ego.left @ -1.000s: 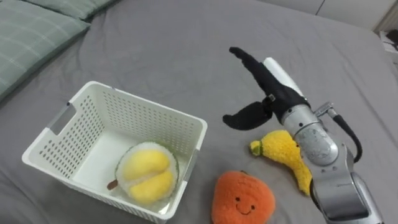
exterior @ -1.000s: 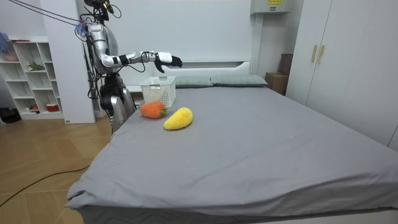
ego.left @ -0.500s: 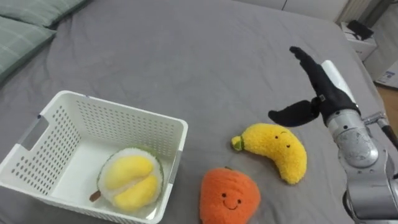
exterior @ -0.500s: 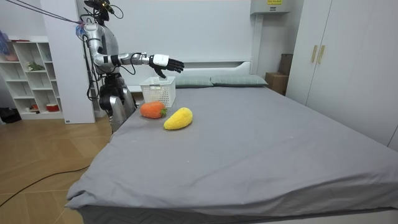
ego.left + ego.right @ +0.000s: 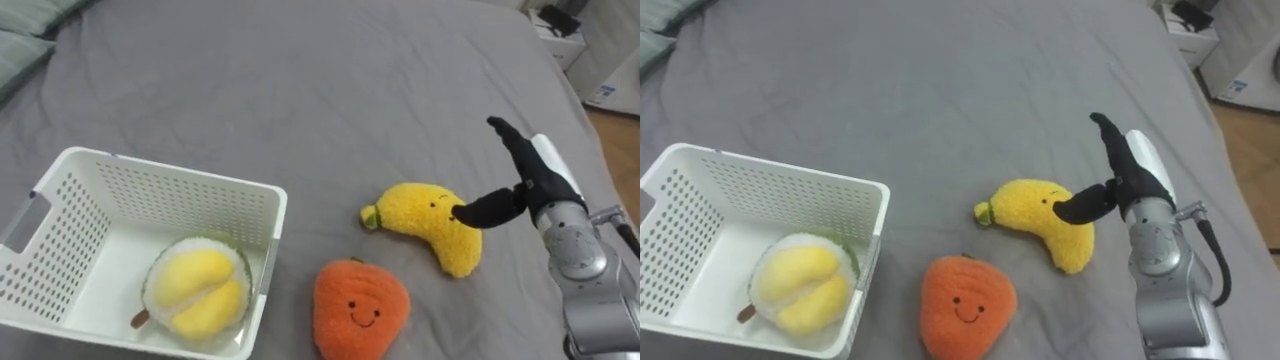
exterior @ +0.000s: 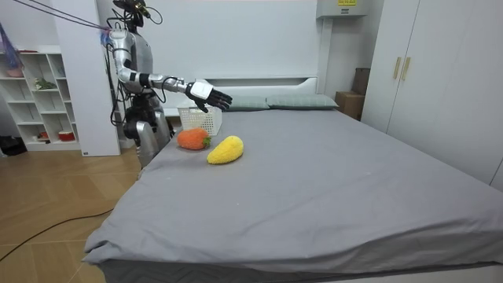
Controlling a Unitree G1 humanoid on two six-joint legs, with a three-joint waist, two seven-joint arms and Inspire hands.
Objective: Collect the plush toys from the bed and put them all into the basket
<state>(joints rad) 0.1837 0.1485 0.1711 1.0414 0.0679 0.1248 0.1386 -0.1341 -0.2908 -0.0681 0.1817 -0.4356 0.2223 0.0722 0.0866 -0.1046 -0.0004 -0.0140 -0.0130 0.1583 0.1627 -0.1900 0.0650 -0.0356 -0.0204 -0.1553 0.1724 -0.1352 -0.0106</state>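
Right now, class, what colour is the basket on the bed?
White basket, clearest in the left eye view.

Soft, even light from above falls on the grey bed [image 5: 250, 80]. The white basket [image 5: 160, 200] is the brightest thing, and its walls shade its inner floor faintly. The banana toy [image 5: 430, 225] and the orange toy [image 5: 360, 310] cast thin, soft shadows close under them. In the room view the white wardrobe [image 6: 440, 71] is evenly bright, and the wooden floor [image 6: 47, 196] carries a pale sheen.
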